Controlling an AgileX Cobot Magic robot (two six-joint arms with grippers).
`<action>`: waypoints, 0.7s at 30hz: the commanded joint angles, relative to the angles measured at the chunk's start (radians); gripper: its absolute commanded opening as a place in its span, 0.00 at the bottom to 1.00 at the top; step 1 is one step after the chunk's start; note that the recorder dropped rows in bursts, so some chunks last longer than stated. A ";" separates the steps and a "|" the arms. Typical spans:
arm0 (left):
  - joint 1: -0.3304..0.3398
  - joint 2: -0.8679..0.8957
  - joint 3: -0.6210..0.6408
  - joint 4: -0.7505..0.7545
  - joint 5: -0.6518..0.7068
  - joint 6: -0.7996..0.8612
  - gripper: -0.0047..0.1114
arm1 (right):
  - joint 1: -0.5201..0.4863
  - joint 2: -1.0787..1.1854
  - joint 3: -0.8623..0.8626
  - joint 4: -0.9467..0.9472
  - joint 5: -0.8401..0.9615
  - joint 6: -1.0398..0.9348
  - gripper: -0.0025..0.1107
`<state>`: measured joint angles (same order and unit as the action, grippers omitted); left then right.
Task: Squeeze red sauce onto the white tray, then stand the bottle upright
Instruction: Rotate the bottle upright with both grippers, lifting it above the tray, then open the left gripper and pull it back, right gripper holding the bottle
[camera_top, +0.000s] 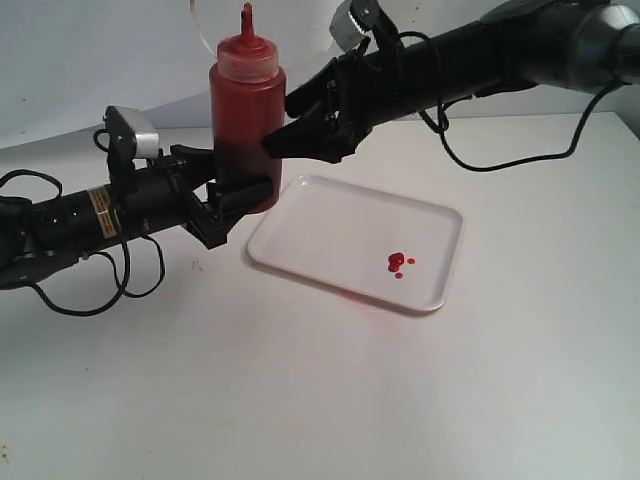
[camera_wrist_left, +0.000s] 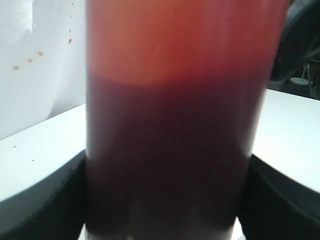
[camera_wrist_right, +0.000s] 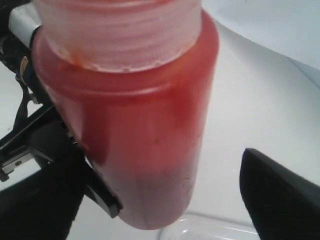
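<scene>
There is one translucent cylindrical plastic squeeze bottle (camera_top: 245, 110) here, and I have two grippers at it. It is held upright with its single red cone nozzle (camera_top: 247, 22) pointing up, just beside the left corner of the one flat rectangular white plastic tray (camera_top: 440, 225) on the white table (camera_top: 300, 400). Its base shows just below my left gripper's fingers, in the air, clear of the table.

My left gripper (camera_top: 238, 195) is clamped on the lower part of the bottle. In the left wrist view the bottle (camera_wrist_left: 170, 125) fills the space between my two black fingers (camera_wrist_left: 40, 200), and both press against its sides. The red sauce inside looks dark in the lower part and lighter orange-red above. A few small reddish specks (camera_wrist_left: 40, 53) dot the white backdrop behind.

My right gripper (camera_top: 290, 125) reaches in from the right, at the height of the bottle's middle. Its jaws stand apart and do not hold anything. In the right wrist view one black finger (camera_wrist_right: 280, 200) is clearly off the bottle (camera_wrist_right: 145, 125), with white table showing between them. A corner of the tray (camera_wrist_right: 210, 227) shows below the bottle's base.

On the tray, toward its right half, lies one small cluster of red sauce (camera_top: 397, 262): one larger glossy blob with at least two smaller dots touching or just beside it. The cluster is well apart from the bottle and from both grippers.
</scene>
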<state>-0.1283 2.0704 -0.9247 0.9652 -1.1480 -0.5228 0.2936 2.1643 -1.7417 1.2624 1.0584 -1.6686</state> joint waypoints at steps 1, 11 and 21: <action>-0.004 -0.021 -0.020 0.009 -0.073 -0.012 0.04 | 0.011 0.015 0.000 0.047 -0.015 -0.007 0.70; -0.004 -0.021 -0.046 0.075 -0.073 -0.077 0.04 | 0.055 0.019 0.000 0.120 0.004 -0.038 0.70; -0.004 -0.021 -0.046 0.080 -0.073 -0.085 0.04 | 0.070 0.019 0.000 0.154 -0.001 -0.060 0.38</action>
<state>-0.1283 2.0704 -0.9590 1.0665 -1.1519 -0.6016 0.3581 2.1853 -1.7417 1.4003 1.0624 -1.7222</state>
